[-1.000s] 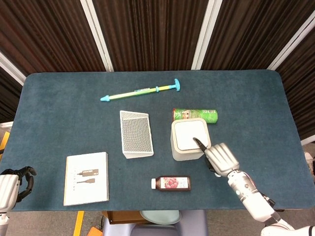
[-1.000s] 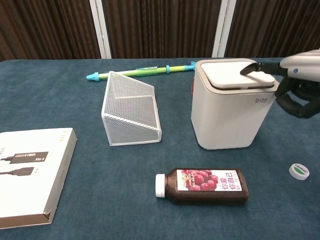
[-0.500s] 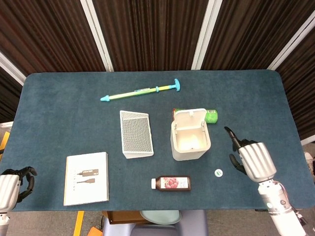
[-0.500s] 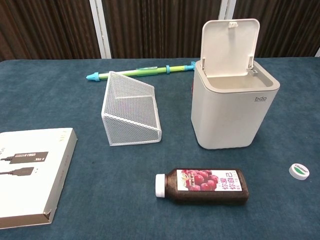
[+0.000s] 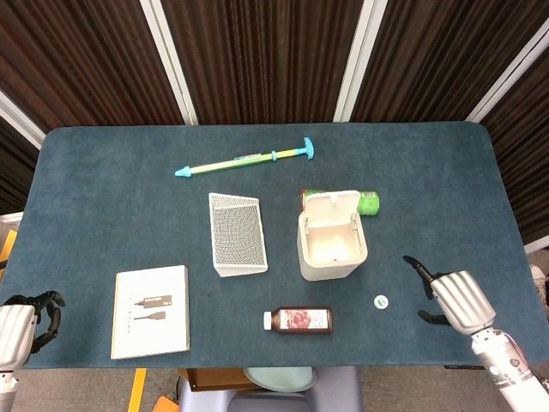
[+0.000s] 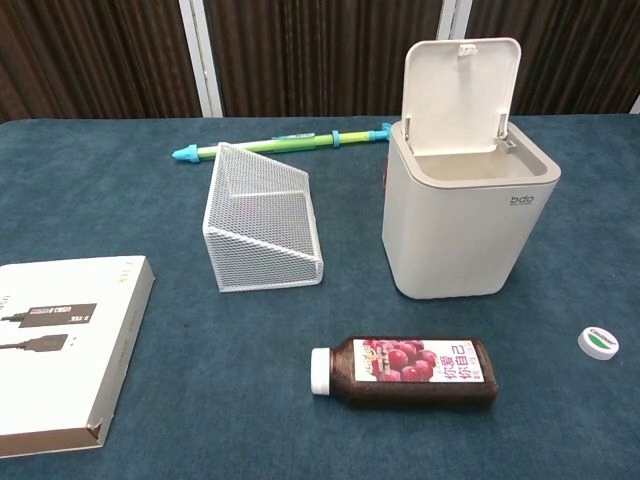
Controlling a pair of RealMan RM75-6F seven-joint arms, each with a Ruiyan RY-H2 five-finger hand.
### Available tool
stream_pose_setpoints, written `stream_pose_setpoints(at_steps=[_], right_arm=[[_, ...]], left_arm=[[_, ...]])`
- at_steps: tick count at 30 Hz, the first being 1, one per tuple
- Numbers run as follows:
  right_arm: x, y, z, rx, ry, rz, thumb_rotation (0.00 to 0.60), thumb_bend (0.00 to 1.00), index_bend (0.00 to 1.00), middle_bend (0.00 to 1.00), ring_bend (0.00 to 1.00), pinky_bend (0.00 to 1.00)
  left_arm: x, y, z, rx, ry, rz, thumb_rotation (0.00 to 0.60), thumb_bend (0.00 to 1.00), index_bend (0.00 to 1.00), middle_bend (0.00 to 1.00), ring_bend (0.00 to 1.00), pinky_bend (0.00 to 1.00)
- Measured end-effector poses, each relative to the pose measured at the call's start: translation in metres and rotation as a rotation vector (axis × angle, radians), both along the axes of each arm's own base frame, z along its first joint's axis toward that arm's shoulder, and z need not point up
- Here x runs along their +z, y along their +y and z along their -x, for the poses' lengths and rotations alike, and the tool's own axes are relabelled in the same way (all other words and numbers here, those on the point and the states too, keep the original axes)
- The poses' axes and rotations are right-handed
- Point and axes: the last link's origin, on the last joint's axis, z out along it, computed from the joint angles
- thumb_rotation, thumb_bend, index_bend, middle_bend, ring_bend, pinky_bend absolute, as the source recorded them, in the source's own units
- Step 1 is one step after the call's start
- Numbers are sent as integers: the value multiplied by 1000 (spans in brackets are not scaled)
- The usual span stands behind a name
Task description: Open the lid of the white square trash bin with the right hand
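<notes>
The white square trash bin (image 5: 330, 257) (image 6: 462, 235) stands right of the table's middle. Its lid (image 5: 334, 207) (image 6: 461, 92) is swung up and back on its hinge, so the empty inside shows. My right hand (image 5: 453, 297) is off to the right of the bin, near the front edge, well clear of it and holding nothing. One dark finger points out toward the bin and the rest are tucked under. My left hand (image 5: 27, 321) rests at the front left corner with its fingers loosely bent, empty. The chest view shows neither hand.
A white mesh holder (image 5: 238, 233) (image 6: 262, 218) lies left of the bin. A juice bottle (image 5: 298, 320) (image 6: 405, 371) and a small cap (image 5: 381, 301) (image 6: 598, 342) lie in front. A green can (image 5: 370, 202) sits behind, a green-blue toy water squirter further back, a white box (image 5: 152, 311) front left.
The lid, shut under my right hand's finger a second ago, has sprung up. My right hand has pulled back to the right and toward the front edge.
</notes>
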Motion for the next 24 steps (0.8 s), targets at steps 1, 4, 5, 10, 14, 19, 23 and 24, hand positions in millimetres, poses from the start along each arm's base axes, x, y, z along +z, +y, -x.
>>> stream_pose_setpoints(at_steps=[1, 4, 5, 10, 14, 19, 23, 24], right_arm=[[-3, -1, 1, -5, 7, -22, 600, 155, 324, 830, 852, 971], [-14, -7, 7, -9, 45, -81, 600, 238, 365, 854, 877, 994], [-17, -9, 8, -8, 59, -91, 600, 253, 372, 856, 879, 997], [-31, -15, 13, -24, 106, -158, 600, 303, 383, 857, 882, 999], [-43, -18, 16, -42, 132, -211, 600, 306, 386, 857, 881, 999], [-59, -21, 17, -51, 158, -254, 600, 307, 391, 857, 881, 999], [-70, -25, 16, -48, 169, -268, 600, 321, 402, 857, 881, 999], [-73, -26, 15, -46, 169, -270, 600, 324, 409, 857, 881, 999]], left_arm=[[0, 0, 0, 1, -1, -1, 600, 577, 520, 631, 668, 516], [1, 0, 0, 0, -3, -2, 600, 578, 520, 631, 667, 516], [1, 0, 0, 0, -3, -2, 600, 577, 519, 632, 667, 516], [1, 0, 0, 1, -5, -3, 600, 577, 520, 633, 668, 516], [1, 0, 0, 0, -6, -2, 600, 577, 520, 633, 668, 516], [1, 0, 0, 3, -6, -1, 600, 576, 520, 633, 669, 516], [1, 0, 0, 1, -6, -2, 600, 577, 520, 633, 669, 516], [1, -1, 0, 0, -6, -2, 600, 577, 520, 633, 669, 516]])
